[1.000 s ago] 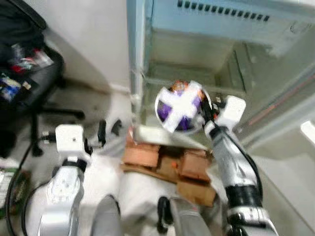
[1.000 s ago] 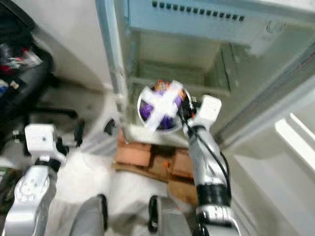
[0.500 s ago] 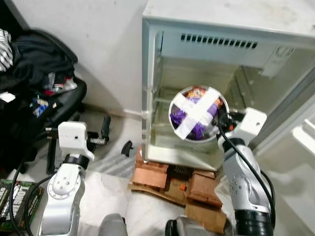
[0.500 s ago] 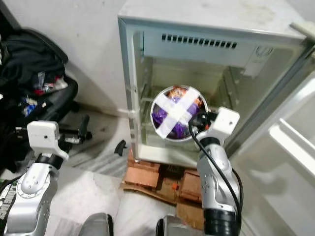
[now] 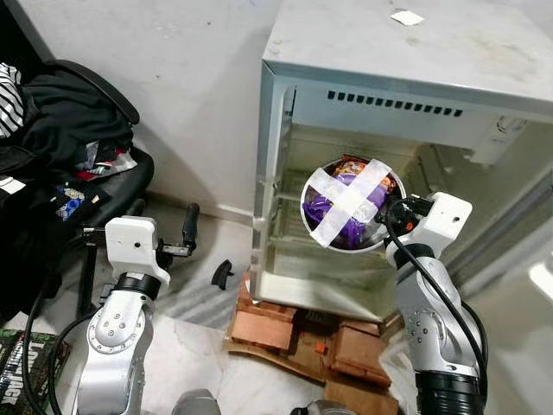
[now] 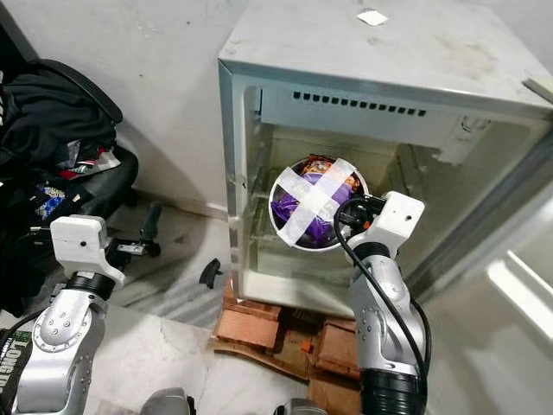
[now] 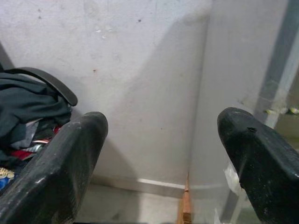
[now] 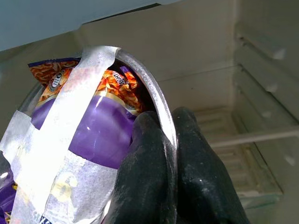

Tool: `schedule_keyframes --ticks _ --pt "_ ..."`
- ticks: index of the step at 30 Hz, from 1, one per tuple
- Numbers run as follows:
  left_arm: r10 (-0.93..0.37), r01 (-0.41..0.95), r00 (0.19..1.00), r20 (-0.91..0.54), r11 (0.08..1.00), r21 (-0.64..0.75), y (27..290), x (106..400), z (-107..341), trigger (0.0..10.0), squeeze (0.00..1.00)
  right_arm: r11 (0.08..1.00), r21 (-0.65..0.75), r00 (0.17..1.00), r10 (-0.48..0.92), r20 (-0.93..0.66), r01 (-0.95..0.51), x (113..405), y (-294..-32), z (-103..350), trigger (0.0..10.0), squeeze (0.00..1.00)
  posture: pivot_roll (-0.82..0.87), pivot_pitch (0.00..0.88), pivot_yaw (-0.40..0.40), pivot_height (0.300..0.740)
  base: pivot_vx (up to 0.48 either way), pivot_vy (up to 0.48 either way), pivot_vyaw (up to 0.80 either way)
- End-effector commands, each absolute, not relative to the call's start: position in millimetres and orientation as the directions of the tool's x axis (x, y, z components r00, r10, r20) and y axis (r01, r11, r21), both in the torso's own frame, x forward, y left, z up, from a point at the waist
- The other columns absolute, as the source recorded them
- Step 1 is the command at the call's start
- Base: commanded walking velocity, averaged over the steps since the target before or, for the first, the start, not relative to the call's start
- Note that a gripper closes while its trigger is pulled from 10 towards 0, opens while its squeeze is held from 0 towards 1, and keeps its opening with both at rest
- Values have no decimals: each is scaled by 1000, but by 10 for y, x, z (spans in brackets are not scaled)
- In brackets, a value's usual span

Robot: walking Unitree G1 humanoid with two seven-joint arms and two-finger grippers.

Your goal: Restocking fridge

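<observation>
A steel bowl point(image 5: 350, 206) holds purple and orange snack packets under a white tape cross. My right gripper point(image 5: 386, 215) is shut on the bowl's rim, one finger point(image 8: 147, 182) inside and one outside, in the right wrist view. The bowl hangs in front of the open mouth of a small white fridge point(image 5: 406, 65), about level with its upper shelf. My left gripper point(image 5: 188, 232) is held out low to the left of the fridge, open and holding nothing; its fingers point(image 7: 60, 163) face the wall.
The fridge stands on bricks point(image 5: 263, 324) and cardboard. Its door point(image 6: 510, 259) hangs open on the right. An office chair point(image 5: 95, 138) piled with dark clothes is at the left. A scrap of paper point(image 5: 406, 17) lies on the fridge top.
The camera has risen and steadied, so the fridge top has come into view. The right gripper has kept its hold on the bowl and lifted it higher.
</observation>
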State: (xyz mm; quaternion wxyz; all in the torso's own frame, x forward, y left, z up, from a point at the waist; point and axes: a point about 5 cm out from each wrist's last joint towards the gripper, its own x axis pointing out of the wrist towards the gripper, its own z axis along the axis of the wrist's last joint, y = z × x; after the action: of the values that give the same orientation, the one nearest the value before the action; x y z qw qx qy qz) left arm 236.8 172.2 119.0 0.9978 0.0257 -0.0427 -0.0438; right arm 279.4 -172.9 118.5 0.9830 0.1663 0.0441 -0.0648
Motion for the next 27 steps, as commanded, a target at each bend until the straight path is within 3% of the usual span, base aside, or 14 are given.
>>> schedule_keyframes --ticks 1,10,27 --pt "-89 86 994 70 995 46 1716 2352 1154 10000 0 934 326 989 -128 -78 147 2786 -1771 1272 10000 0 45 47 -57 740 390 0 0" --pt "-76 74 995 59 997 39 1719 2345 1132 10000 0 935 321 987 -128 -96 152 2774 -1784 1253 10000 0 43 54 -60 740 387 0 0" --pt "-38 38 999 -13 999 34 1749 2257 1012 10000 0 928 315 968 -135 -213 198 2726 -1783 1071 10000 0 55 86 -65 740 0 0 0"
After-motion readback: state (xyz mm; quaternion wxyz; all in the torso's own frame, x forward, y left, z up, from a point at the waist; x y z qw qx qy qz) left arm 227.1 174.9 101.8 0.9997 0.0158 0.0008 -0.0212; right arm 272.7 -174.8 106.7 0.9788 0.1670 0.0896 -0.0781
